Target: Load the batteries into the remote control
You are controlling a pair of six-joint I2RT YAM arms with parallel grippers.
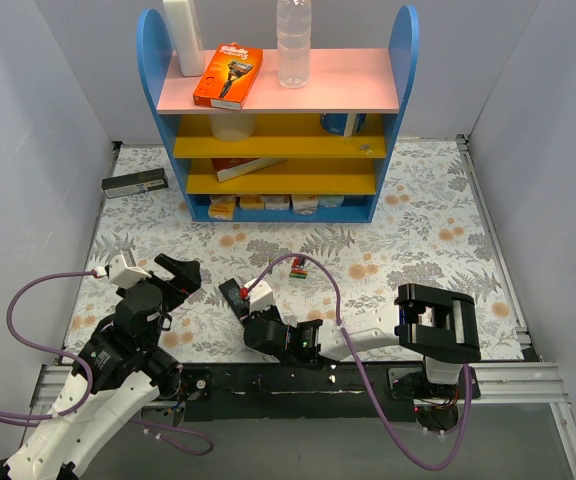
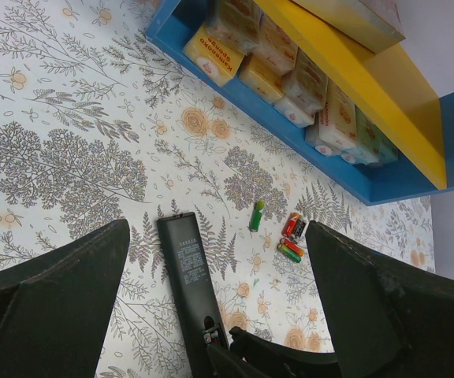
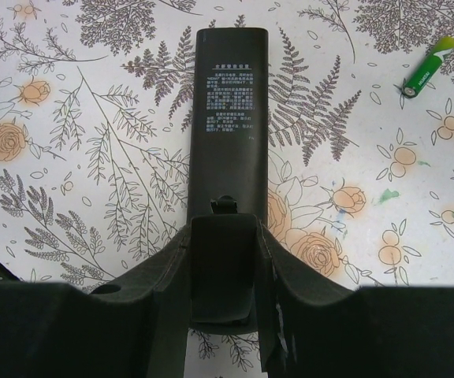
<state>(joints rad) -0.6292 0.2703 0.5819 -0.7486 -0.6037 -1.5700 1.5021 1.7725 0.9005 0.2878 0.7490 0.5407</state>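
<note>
Since the right tool (image 3: 223, 236) is clamped on the battery cover, over the lower end of the remote control (image 3: 231, 118), back-up mid-frame on the surface (image 3: 93, 157), the left tool (image 1: 176, 277) hangs wide open, batteries (image 2: 292, 236) loose to its right.
</note>
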